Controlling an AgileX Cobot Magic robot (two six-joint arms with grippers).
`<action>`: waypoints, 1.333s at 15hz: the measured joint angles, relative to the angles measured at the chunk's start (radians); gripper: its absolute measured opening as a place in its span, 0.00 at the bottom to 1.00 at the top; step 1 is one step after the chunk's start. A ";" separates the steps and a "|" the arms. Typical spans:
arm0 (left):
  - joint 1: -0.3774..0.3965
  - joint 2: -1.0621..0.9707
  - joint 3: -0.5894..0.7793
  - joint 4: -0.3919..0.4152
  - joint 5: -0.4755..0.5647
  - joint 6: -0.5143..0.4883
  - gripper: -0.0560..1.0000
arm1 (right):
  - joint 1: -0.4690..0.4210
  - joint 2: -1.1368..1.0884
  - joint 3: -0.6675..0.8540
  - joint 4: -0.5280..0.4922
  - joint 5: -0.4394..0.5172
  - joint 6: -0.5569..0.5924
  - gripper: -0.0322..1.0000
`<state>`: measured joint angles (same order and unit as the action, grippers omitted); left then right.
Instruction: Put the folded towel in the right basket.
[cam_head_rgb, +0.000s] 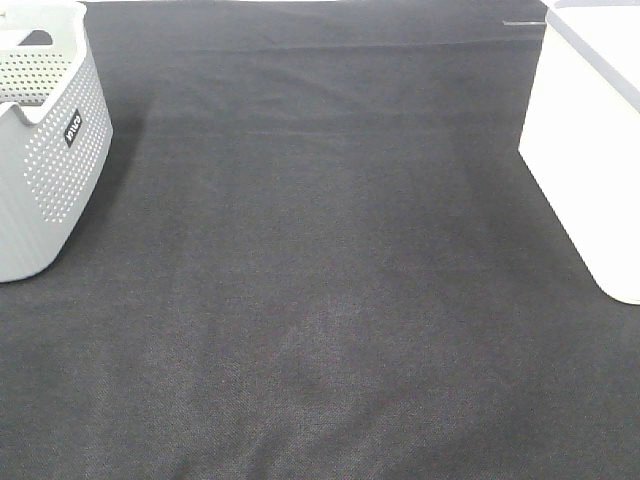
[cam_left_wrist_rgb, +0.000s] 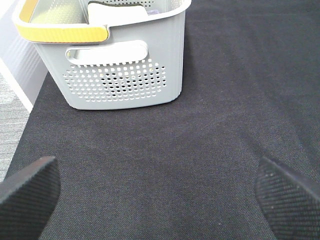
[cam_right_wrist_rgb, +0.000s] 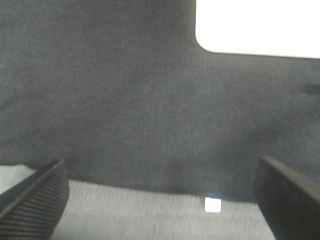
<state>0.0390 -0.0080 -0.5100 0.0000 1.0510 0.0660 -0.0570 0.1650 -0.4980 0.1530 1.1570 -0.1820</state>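
Note:
The right basket (cam_head_rgb: 590, 140) is white with plain walls and stands at the table's right edge; its corner shows in the right wrist view (cam_right_wrist_rgb: 255, 25). A white folded cloth with a dark edge (cam_left_wrist_rgb: 117, 11), apparently the towel, lies inside the grey perforated left basket (cam_left_wrist_rgb: 125, 80). In the exterior high view this basket (cam_head_rgb: 45, 150) stands at the far left, and the towel cannot be made out in it. My left gripper (cam_left_wrist_rgb: 160, 185) is open and empty, in front of the grey basket. My right gripper (cam_right_wrist_rgb: 160, 192) is open and empty, short of the white basket. Neither gripper shows in the exterior high view.
A black cloth (cam_head_rgb: 320, 280) covers the table between the two baskets. The grey basket has a yellow handle (cam_left_wrist_rgb: 60, 34). In the right wrist view the cloth's edge (cam_right_wrist_rgb: 150, 190) lies near the fingers, with grey floor beyond it.

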 joint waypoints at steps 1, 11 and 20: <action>0.000 0.000 0.000 0.000 0.000 0.000 0.99 | 0.000 -0.056 0.020 0.000 -0.007 0.008 0.97; 0.000 0.000 0.000 -0.022 0.000 0.000 0.99 | 0.000 -0.168 0.043 -0.130 -0.049 0.137 0.96; 0.000 0.000 0.000 -0.023 0.000 0.000 0.99 | 0.000 -0.168 0.043 -0.130 -0.052 0.137 0.96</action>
<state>0.0390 -0.0080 -0.5100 -0.0230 1.0510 0.0660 -0.0570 -0.0030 -0.4550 0.0230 1.1050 -0.0450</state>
